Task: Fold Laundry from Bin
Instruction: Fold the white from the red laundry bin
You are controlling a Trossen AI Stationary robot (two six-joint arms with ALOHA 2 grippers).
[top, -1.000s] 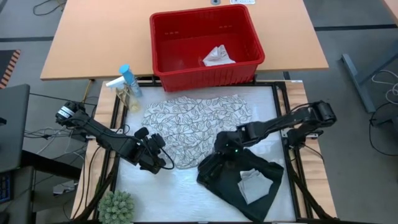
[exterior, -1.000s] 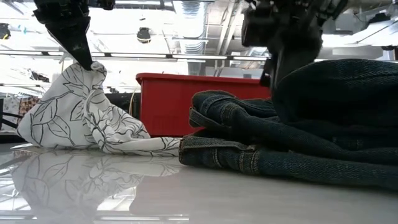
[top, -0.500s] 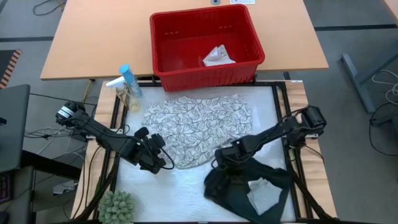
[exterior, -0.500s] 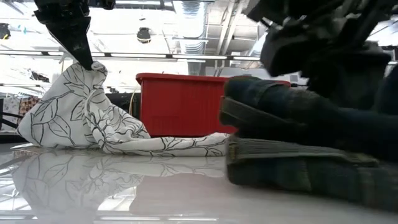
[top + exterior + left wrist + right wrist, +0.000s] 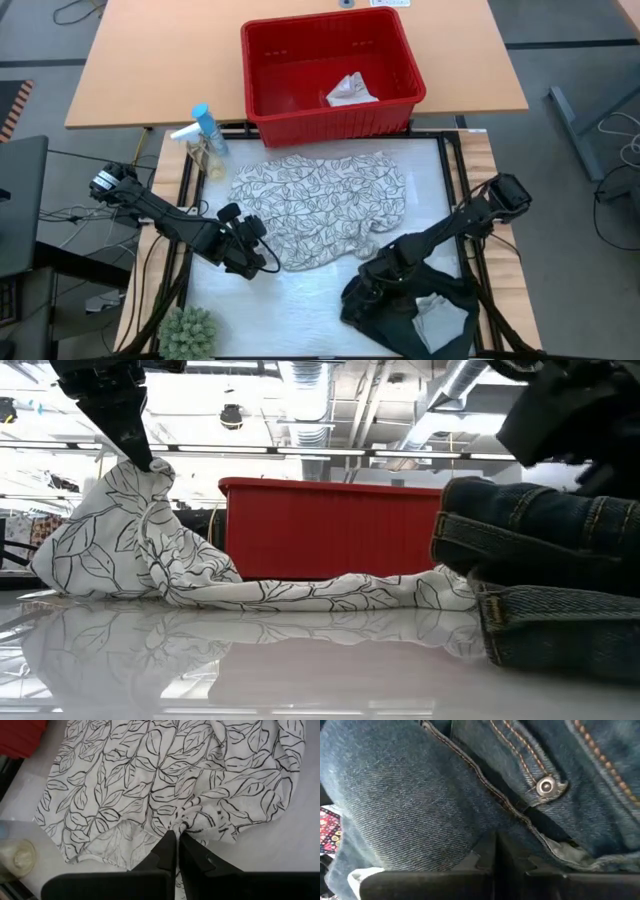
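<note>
High view, starting at the near edge of the surface. Down by the near right corner: right gripper buried in the dark garment, jaws easing open at a denim fold, going by the right wrist view. Bunched in a heap, nowhere near flat. Risks sliding off the near or right edge with any pull that way. Could also slip free if only a thin layer is pinched, dropping back in a worse tangle.

Moving in toward the middle, left side: left gripper, jaws clamped on a tuft of the leaf-patterned cloth, raising it into a peak in the low view. Lies just beside the denim at its near right lobe; might snag there and get towed along, wrecking the spread. Might also pop out of the pinch, or sweep into the spray bottle near the far left corner and tip it.

Farther off, past the far edge: bin, small whitish cloth inside, untouched. Nothing folded yet, by the look of it.
</note>
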